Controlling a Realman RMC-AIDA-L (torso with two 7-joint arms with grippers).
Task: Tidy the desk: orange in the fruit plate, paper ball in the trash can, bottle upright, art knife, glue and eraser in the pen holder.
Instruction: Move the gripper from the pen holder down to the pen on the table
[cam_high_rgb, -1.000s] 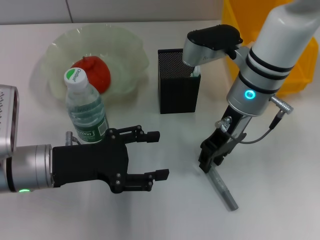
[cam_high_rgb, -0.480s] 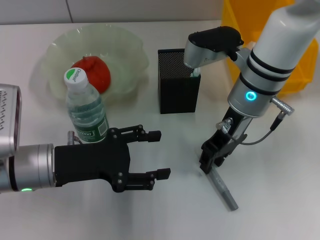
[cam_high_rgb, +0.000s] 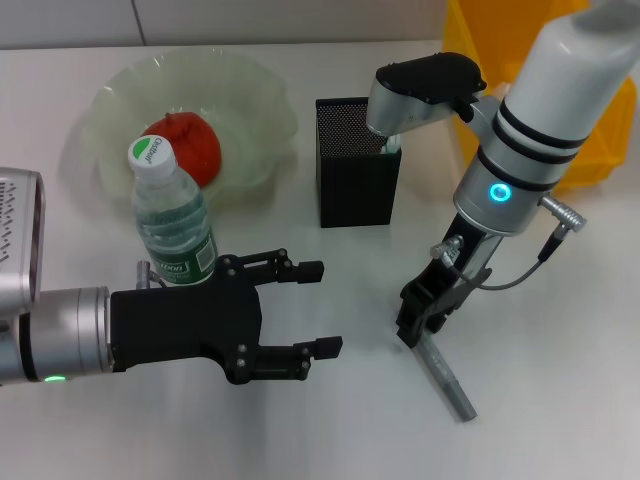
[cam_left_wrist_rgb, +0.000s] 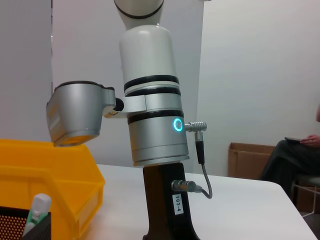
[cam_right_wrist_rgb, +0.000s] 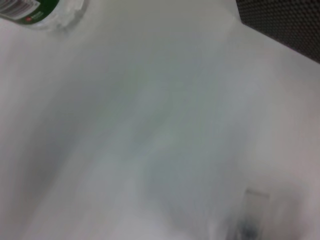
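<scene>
Grey and slim, the art knife (cam_high_rgb: 445, 377) lies flat on the white desk (cam_high_rgb: 560, 340), its upper end between the fingers of the right gripper (cam_high_rgb: 418, 322), which point straight down onto it; whether they pinch the rod or merely straddle it cannot be told. The right wrist view gives only smooth pale desk, a clear cap end of the knife (cam_right_wrist_rgb: 248, 220), a corner of black mesh and the ribbed foot of the bottle (cam_right_wrist_rgb: 37, 12).

From the head, the left gripper (cam_high_rgb: 300, 310) hangs over the near desk just beside the bottle (cam_high_rgb: 172, 222), its black fingers spread wide and holding nothing. That clear bottle stands upright, white cap up, green label round it. Behind it the lumpy red-orange orange (cam_high_rgb: 184, 147) sits in the wavy-rimmed, pale-green glass fruit plate (cam_high_rgb: 255, 90).

The square mesh pen holder (cam_high_rgb: 356, 180) stands mid-desk with the green, white-tipped glue (cam_high_rgb: 391, 145) poking out. Only the left wrist view shows that tip (cam_left_wrist_rgb: 38, 206) against the slant-walled yellow trash can (cam_left_wrist_rgb: 55, 185).
</scene>
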